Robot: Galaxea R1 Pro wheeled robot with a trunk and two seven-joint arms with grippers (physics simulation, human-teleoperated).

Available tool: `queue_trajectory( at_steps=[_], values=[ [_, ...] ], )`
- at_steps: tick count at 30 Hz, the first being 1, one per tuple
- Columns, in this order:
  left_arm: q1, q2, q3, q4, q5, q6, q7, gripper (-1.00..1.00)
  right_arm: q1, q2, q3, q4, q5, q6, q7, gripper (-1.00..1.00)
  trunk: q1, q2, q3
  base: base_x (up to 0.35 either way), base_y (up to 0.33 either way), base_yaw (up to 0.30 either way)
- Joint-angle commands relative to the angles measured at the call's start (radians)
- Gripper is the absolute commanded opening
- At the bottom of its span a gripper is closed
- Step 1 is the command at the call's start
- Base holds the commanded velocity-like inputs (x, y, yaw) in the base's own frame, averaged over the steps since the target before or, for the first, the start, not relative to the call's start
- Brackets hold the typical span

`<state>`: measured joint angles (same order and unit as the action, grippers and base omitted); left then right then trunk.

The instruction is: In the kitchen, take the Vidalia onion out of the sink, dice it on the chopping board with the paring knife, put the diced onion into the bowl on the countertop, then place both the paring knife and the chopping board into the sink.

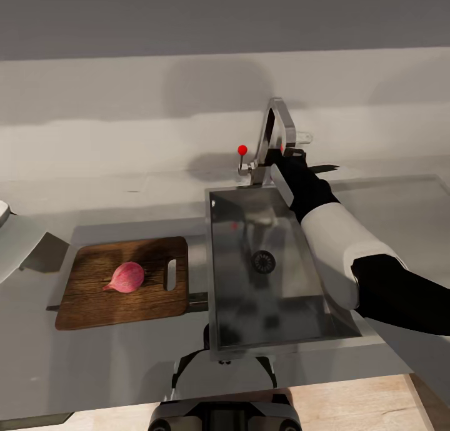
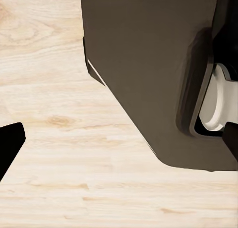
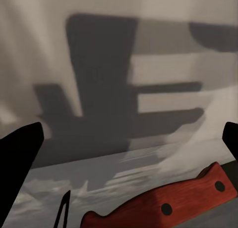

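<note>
The pinkish-red Vidalia onion (image 1: 127, 277) lies on the dark wood chopping board (image 1: 94, 303), left of the steel sink (image 1: 281, 306). My right arm reaches across the sink's right side. Its gripper (image 1: 292, 155) is behind the basin beside the chrome faucet (image 1: 279, 122). In the right wrist view that gripper (image 3: 130, 139) is open, fingers wide apart, just over the paring knife's reddish-orange handle (image 3: 163, 203) on the grey countertop (image 3: 44, 208). A dark point (image 1: 325, 167) past the gripper may be the blade. My left gripper (image 2: 121, 139) hangs open over the floor.
The faucet's red-tipped lever (image 1: 242, 149) stands left of the spout. A pale wall (image 1: 125, 106) rises behind the counter. A white rounded edge (image 1: 3, 213) at the far left may be the bowl. The wooden floor (image 2: 59, 153) and my dark base (image 2: 148, 64) are below.
</note>
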<state>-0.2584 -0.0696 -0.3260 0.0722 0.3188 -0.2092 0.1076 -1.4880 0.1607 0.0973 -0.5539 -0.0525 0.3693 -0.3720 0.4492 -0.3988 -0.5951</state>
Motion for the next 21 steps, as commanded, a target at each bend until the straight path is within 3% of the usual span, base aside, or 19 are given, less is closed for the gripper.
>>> queue_trajectory(
  at_steps=[1, 11, 12, 15, 21],
  values=[
    [-0.002, -0.001, -0.008, 0.005, 0.006, -0.007, 0.001, 1.0, 0.0, 0.014, 0.008, 0.03, -0.026, 0.006, 0.0, 1.0, 0.001, -0.001, -0.001, 0.0, 0.0, 0.0],
    [-0.002, -0.001, -0.008, 0.005, 0.006, -0.009, 0.001, 1.0, 0.0, 0.014, 0.01, 0.032, -0.027, 0.006, 0.001, 1.0, 0.001, -0.001, -0.001, 0.0, 0.0, 0.0],
    [0.0, 0.005, -0.008, 0.005, 0.008, -0.013, 0.003, 1.0, 0.005, -0.001, 0.011, 0.005, -0.008, 0.0, -0.001, 1.0, 0.001, -0.001, -0.001, 0.0, 0.0, 0.0],
    [0.001, 0.021, -0.008, 0.005, 0.008, -0.013, 0.003, 1.0, 0.015, 0.008, 0.012, -0.011, 0.023, -0.004, -0.008, 1.0, 0.001, -0.001, -0.001, 0.0, 0.0, 0.0],
    [0.001, 0.026, -0.008, 0.005, 0.008, -0.013, 0.003, 1.0, 0.016, 0.014, 0.012, -0.012, 0.092, 0.008, -0.032, 1.0, 0.001, -0.001, -0.001, 0.0, 0.0, 0.0]
  ],
)
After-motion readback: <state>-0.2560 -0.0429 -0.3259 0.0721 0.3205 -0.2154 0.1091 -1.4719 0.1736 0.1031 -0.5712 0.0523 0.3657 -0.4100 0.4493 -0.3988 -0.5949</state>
